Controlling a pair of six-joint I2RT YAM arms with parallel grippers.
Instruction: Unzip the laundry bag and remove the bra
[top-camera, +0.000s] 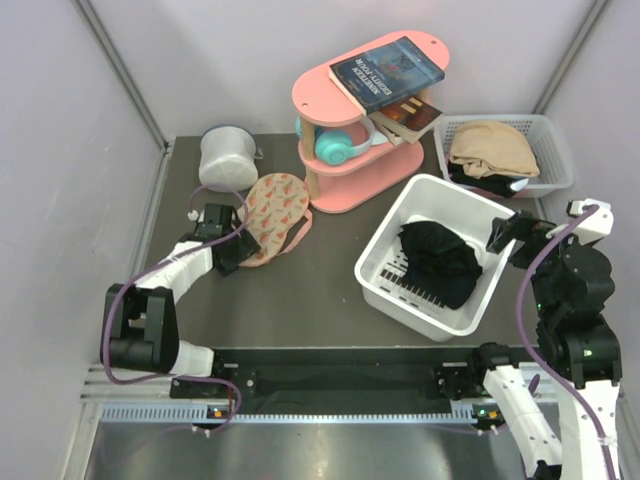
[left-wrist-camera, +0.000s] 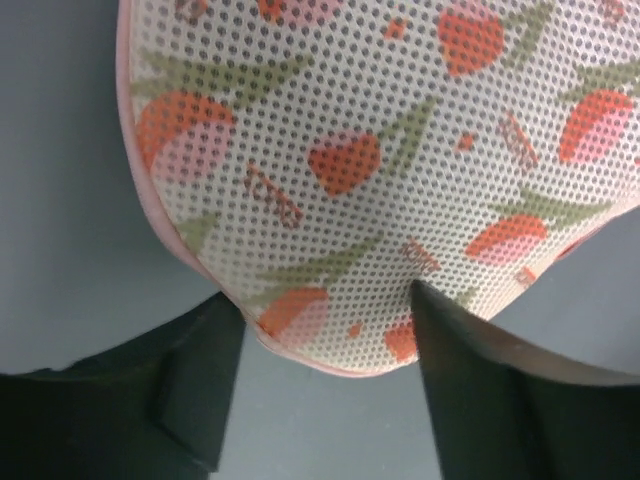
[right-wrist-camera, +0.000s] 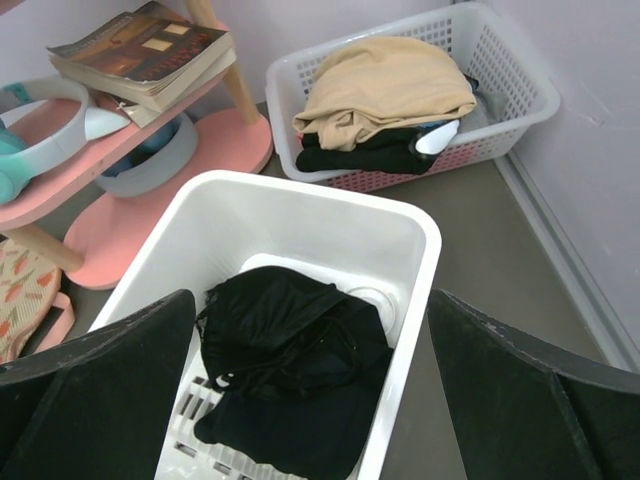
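Your left pincer (top-camera: 232, 252) sits low over the dark grey table (top-camera: 300, 300) with its two black fingers (left-wrist-camera: 200, 390) spread. The flat, beige-pink mesh laundry bag (left-wrist-camera: 380, 150), printed with red and green motifs, lies straight ahead of it. The bag's rounded, pink-piped near end reaches in between the fingertips. The right tip overlaps the fabric edge and the left tip sits just beside it (the wrist view does not show whether either presses on it). From there the bag stretches away from the pincer, flat on the table. No zipper can be made out in either view.

Your right pincer (top-camera: 508, 235) hangs with its fingers (right-wrist-camera: 520, 400) wide apart and nothing between them. Below and ahead of it stands a white rectangular plastic bin (right-wrist-camera: 400, 225) with a crumpled black garment (right-wrist-camera: 290, 360) inside. Beyond the bin, further ahead of this pincer, a white slotted plastic basket (right-wrist-camera: 520, 95) holds a folded tan cloth (right-wrist-camera: 390, 85).
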